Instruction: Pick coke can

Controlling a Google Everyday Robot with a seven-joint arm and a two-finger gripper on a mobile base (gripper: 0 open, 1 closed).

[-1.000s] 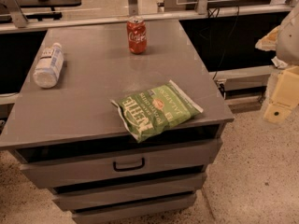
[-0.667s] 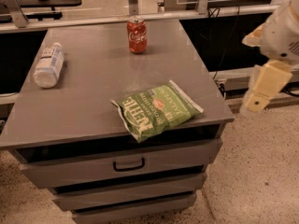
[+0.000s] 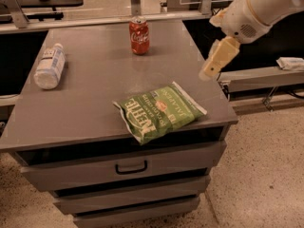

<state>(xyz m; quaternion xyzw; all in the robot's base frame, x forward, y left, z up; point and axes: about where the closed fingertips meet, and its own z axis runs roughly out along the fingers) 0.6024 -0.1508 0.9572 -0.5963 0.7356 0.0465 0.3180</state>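
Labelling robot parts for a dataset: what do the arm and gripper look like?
The arm is a white rounded shell with a tan ring and a dotted grille. The gripper, above the right edge of the table, is pale cream and blocky.

The green chip bag [image 3: 159, 112] at the near edge read "KETTLE" and "JALAPEÑO", upside down. The coke can [image 3: 139, 36] on the far side bore white Coca-Cola script. The print on the label of the bottle [image 3: 49, 66] at the left was unreadable. The gripper [image 3: 211, 68] hung over the right edge of the cabinet [image 3: 95, 99].
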